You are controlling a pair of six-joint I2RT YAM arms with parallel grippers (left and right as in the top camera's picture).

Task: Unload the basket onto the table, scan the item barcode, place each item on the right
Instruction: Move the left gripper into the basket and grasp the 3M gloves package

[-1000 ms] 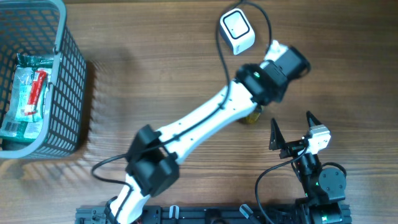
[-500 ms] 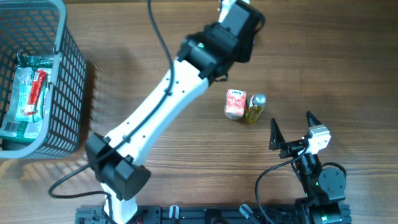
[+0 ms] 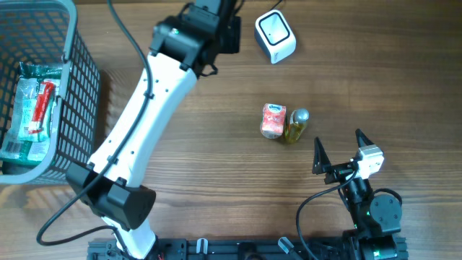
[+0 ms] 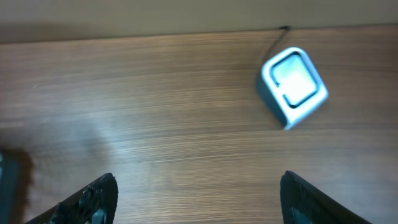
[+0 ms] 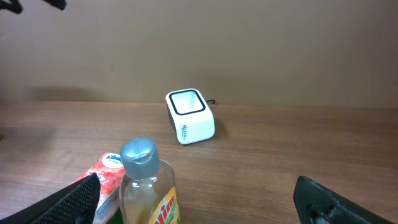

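The white barcode scanner (image 3: 275,36) stands at the back of the table, and it also shows in the left wrist view as the scanner (image 4: 292,87) and in the right wrist view as the scanner (image 5: 189,116). Two items rest mid-table: a red tissue pack (image 3: 273,120) touching a yellow-liquid bottle (image 3: 296,126) with a silver cap. My left gripper (image 3: 216,18) hangs left of the scanner, open (image 4: 199,202), holding nothing. Near the front edge my right gripper (image 3: 337,139) stands open (image 5: 196,186), and the bottle (image 5: 146,186) and tissue pack (image 5: 102,174) lie just ahead of it.
A grey wire basket (image 3: 79,108) at the left edge holds several packaged goods. The scanner's black cable (image 3: 312,29) runs off the back of the table. My white left arm (image 3: 144,123) stretches diagonally across the left half of the table.
My left arm has swung from above the two items to the back and left, past the scanner, uncovering the tissue pack. Its jaws have widened a little. The right arm has not moved.
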